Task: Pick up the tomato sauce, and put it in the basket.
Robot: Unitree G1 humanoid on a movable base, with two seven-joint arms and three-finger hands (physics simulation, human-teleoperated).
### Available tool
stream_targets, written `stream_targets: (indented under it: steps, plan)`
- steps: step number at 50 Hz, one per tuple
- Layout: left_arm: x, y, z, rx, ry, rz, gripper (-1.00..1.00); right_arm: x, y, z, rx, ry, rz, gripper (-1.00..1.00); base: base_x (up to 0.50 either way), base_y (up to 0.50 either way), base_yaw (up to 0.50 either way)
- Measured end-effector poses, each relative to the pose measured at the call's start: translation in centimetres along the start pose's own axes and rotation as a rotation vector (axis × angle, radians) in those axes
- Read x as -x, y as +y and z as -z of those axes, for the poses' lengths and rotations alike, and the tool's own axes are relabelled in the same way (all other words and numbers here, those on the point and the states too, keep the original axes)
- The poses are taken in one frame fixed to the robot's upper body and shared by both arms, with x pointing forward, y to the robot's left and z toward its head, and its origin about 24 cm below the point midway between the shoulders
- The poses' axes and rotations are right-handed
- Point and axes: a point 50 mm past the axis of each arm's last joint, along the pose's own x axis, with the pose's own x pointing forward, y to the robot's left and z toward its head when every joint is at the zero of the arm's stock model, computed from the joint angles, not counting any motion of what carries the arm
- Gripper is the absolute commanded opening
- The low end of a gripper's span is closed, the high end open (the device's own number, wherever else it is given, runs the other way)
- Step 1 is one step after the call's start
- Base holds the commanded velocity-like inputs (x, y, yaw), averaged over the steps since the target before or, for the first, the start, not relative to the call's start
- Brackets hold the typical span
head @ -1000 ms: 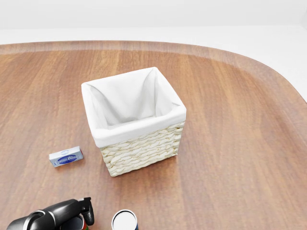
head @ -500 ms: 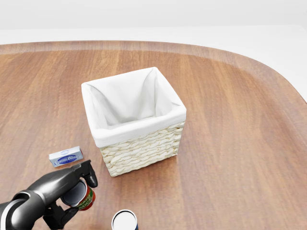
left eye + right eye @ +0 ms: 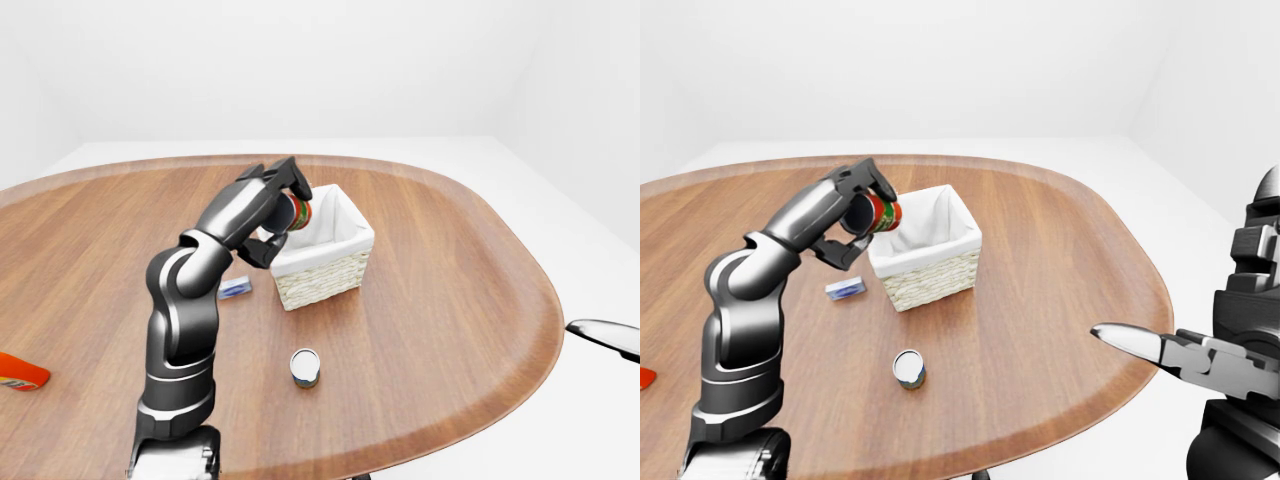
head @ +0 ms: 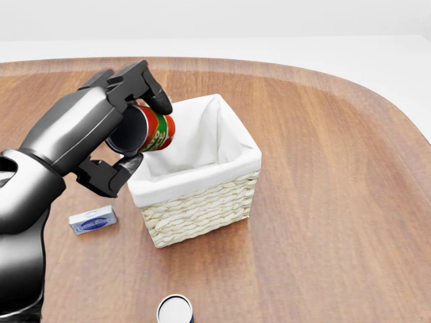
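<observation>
The tomato sauce can [image 4: 151,130], red with a green band, lies tilted on its side in my left hand [image 4: 135,126]. The fingers close over its top and the thumb under it. The hand holds it in the air at the left rim of the wicker basket [image 4: 202,205], which has a white cloth lining and stands on the wooden table [image 4: 323,202]. The same grasp shows in the right-eye view [image 3: 872,212]. My right hand [image 3: 1140,345] is open and empty, off the table's right edge in the right-eye view.
A small blue and white box [image 4: 93,220] lies left of the basket. A can with a white top [image 4: 175,311] stands below the basket in the head view. An orange-red object [image 3: 20,372] lies at the left edge of the left-eye view.
My left hand has risen from the bottom of the head view with the can in it, up and to the basket's left rim. The basket and box have not moved.
</observation>
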Motion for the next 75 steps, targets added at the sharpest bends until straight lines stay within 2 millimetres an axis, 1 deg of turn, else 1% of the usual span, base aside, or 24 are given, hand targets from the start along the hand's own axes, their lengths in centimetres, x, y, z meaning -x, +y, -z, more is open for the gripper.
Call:
stream_targets:
  steps: [4, 8, 12, 16, 20, 26, 29, 32, 41, 52, 62, 75]
  plan:
    - [-2.5, 2.3, -1.9, -0.013, -0.085, -0.029, -1.0, 0.0, 0.0, 0.0, -0.001, 0.0, 0.001, 1.0, 0.0, 0.0, 0.0]
    - [-5.4, 4.8, -3.5, -0.006, -0.14, -0.046, -1.0, 0.0, -0.1, 0.0, -0.002, 0.0, 0.002, 1.0, 0.0, 0.0, 0.0]
    - [-8.5, 7.5, -4.7, 0.013, -0.147, -0.078, -1.0, 0.1, -0.2, -0.1, -0.004, -0.001, 0.003, 1.0, 0.0, 0.0, 0.0]
    - [-10.9, 10.0, -5.8, 0.03, -0.126, -0.12, -1.0, 0.1, -0.2, -0.1, -0.006, -0.002, 0.005, 1.0, 0.0, 0.0, 0.0]
    - [-12.8, 11.2, -6.1, 0.064, -0.073, -0.129, -1.0, 0.1, -0.2, -0.1, -0.009, -0.001, 0.006, 1.0, 0.0, 0.0, 0.0]
    - [-14.4, 11.7, -6.0, 0.1, 0.014, -0.121, -1.0, 0.2, -0.2, 0.0, -0.013, 0.0, 0.006, 1.0, 0.0, 0.0, 0.0]
    - [-14.9, 11.5, -5.8, 0.107, 0.051, -0.101, -1.0, 0.2, -0.2, 0.1, -0.015, 0.002, 0.005, 1.0, 0.0, 0.0, 0.0]
    - [-15.3, 10.9, -5.5, 0.116, 0.086, -0.067, -1.0, 0.3, -0.2, 0.1, -0.017, 0.003, 0.004, 1.0, 0.0, 0.0, 0.0]
    - [-15.9, 7.4, -4.1, 0.193, 0.154, 0.072, -1.0, 0.3, -0.2, 0.2, -0.023, 0.006, 0.005, 1.0, 0.0, 0.0, 0.0]
    - [-15.9, 3.9, -2.4, 0.262, 0.207, 0.189, -1.0, 0.4, -0.3, 0.2, -0.028, 0.008, 0.006, 1.0, 0.0, 0.0, 0.0]
    - [-15.8, 2.2, -1.6, 0.293, 0.232, 0.236, -1.0, 0.4, -0.3, 0.2, -0.03, 0.008, 0.008, 1.0, 0.0, 0.0, 0.0]
    - [-15.5, 0.4, -0.5, 0.288, 0.27, 0.278, -1.0, 0.3, -0.4, 0.1, -0.031, 0.006, 0.01, 1.0, 0.0, 0.0, 0.0]
